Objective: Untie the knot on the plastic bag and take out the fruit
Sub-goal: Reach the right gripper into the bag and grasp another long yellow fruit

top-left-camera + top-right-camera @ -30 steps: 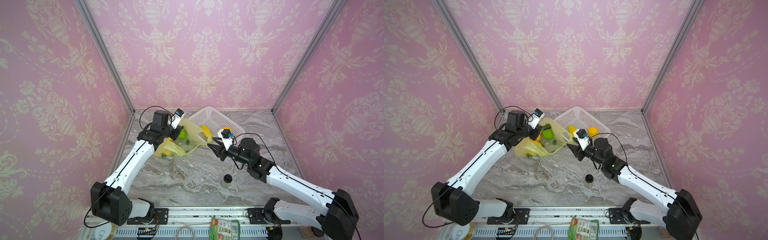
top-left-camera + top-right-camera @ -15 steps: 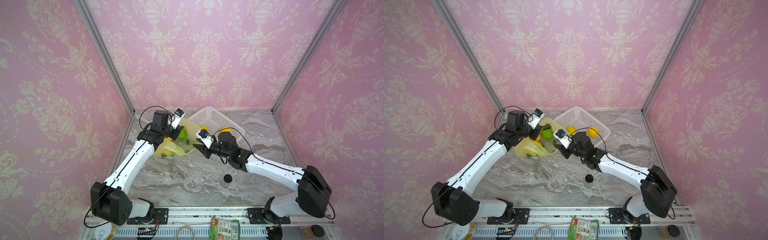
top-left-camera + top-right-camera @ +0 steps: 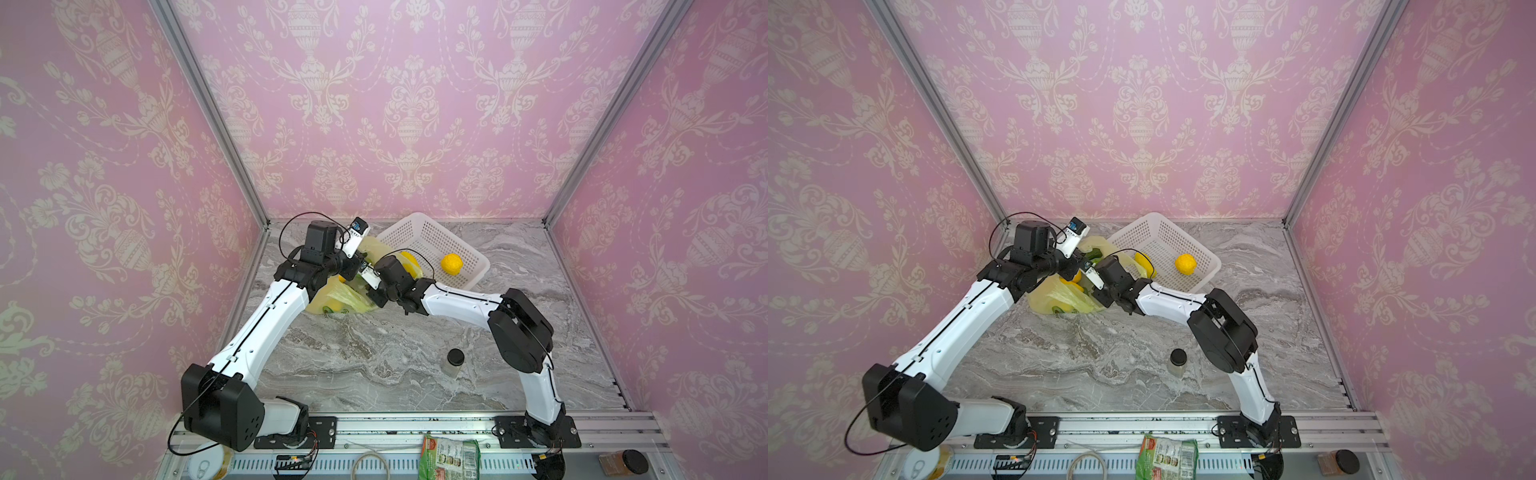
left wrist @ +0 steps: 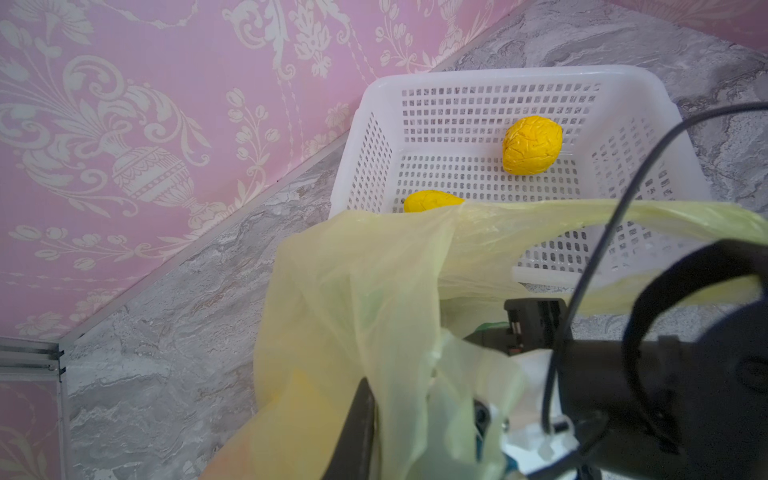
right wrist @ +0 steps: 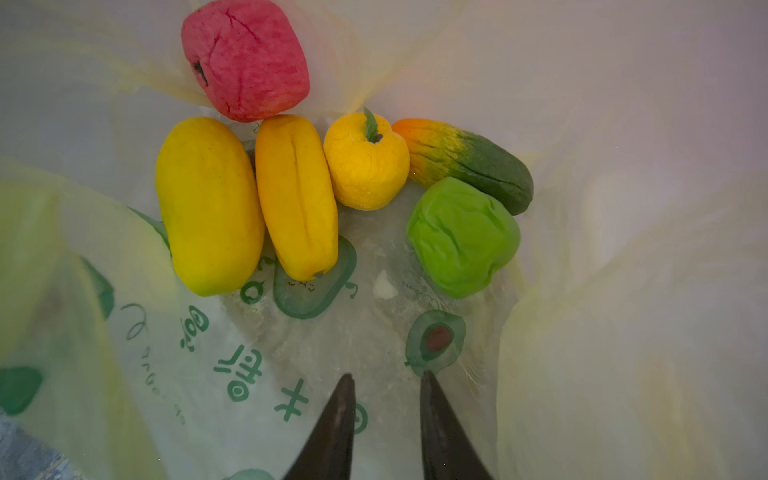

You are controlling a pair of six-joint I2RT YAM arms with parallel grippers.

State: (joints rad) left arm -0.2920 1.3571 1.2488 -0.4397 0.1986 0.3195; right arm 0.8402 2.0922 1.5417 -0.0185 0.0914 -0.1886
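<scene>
The translucent yellow-green plastic bag lies at the back left of the table, its mouth held open. My left gripper is shut on the bag's upper edge; one dark finger shows and film covers the other. My right gripper is inside the bag, open, with only a narrow empty gap. Fruit lies ahead of it: a pink round, two long yellow pieces, an orange-yellow round, a green-orange oblong and a green round. The knot is out of view.
A white perforated basket stands right behind the bag, holding a bumpy yellow ball and another yellow piece. A small black-lidded jar stands front right. A green snack packet lies on the front rail.
My right gripper has swung left from beside the basket into the bag's mouth, and its jaws have narrowed. The left arm has stayed in place holding the bag.
</scene>
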